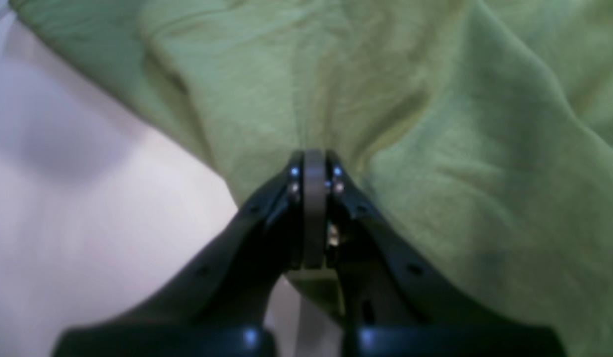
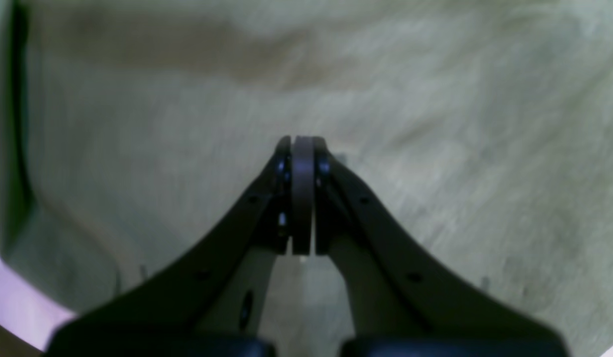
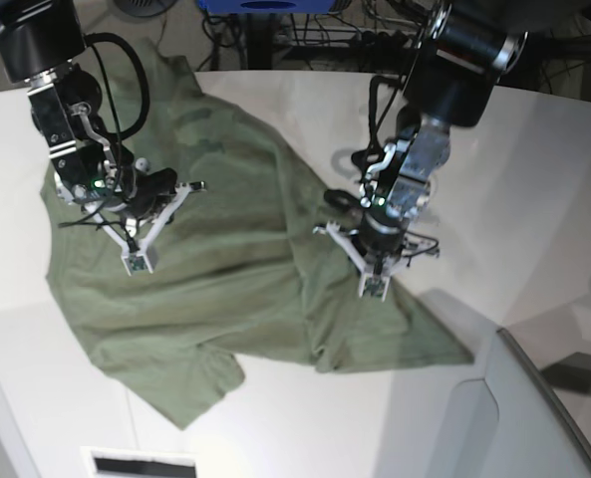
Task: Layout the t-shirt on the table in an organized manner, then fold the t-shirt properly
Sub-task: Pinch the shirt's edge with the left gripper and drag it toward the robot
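My t-shirt [image 3: 225,269] lies spread but rumpled on the white worktop [image 3: 534,189], its olive cloth running from the far left corner down toward the middle, with creases and a folded-over flap along its right side.

My left end effector [image 3: 373,286] sits at the shirt's right-hand edge in the base view; in its wrist view its jaws are pressed together right at the cloth's border, with fabric bunched up against the tips [image 1: 314,163], so it seems to pinch the shirt's edge there. Bare worktop [image 1: 88,223] lies just beside it on one side.

My right end effector [image 3: 136,263] rests over the shirt's left part, well inside its outline. Its jaws are pressed together too [image 2: 302,148]; the wrist view is too blurred for me to tell whether any cloth is caught between them.

Open worktop lies to the right of the shirt and along the near edge. A pale grey slab [image 3: 494,418] lies at the near right corner, close to the shirt's hem tip.

I can read no writing or label on the shirt.
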